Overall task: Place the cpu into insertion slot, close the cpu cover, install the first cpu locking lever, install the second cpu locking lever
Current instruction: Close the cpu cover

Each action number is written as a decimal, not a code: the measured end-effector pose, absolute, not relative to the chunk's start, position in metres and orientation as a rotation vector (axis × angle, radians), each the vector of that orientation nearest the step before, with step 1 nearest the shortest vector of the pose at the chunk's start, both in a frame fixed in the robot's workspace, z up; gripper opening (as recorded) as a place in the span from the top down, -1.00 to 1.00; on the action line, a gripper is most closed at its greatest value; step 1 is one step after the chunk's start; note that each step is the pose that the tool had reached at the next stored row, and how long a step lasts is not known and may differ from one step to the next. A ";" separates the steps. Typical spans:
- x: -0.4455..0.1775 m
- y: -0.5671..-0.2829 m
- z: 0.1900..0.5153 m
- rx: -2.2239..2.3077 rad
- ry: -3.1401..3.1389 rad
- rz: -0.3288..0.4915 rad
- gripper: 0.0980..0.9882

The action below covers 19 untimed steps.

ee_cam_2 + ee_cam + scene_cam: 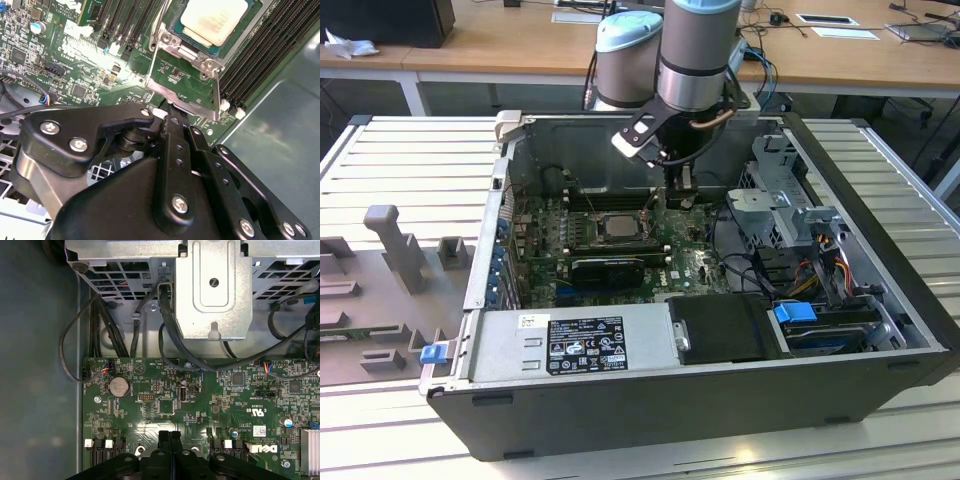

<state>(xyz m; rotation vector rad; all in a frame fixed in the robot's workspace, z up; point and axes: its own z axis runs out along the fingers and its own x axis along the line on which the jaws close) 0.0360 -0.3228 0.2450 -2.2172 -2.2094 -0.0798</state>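
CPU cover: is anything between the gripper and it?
Nothing visible. In the second wrist view the gripper, fingers together, sits right at the near edge of the cpu cover; the cpu lies just beyond it.

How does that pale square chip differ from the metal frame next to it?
The cpu is a solid pale square; the cpu cover is a frame with a window. The cpu lies flat in the insertion slot; the cpu cover is swung open, off it. Both are square and metallic.
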 end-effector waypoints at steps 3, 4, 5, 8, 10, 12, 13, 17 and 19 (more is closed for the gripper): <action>0.035 -0.323 0.245 -2.217 -2.209 -0.080 0.98; 0.035 -0.323 0.245 -2.217 -2.210 -0.080 0.98; 0.035 -0.323 0.245 -2.217 -2.210 -0.080 0.98; 0.034 -0.323 0.245 -2.217 -2.210 -0.080 0.98; 0.033 -0.323 0.245 -2.217 -2.210 -0.080 0.98; 0.032 -0.323 0.245 -2.217 -2.209 -0.080 0.98; 0.032 -0.323 0.245 -2.217 -2.209 -0.080 0.98; 0.030 -0.323 0.245 -2.217 -2.210 -0.080 0.98; 0.029 -0.323 0.245 -2.217 -2.209 -0.080 0.98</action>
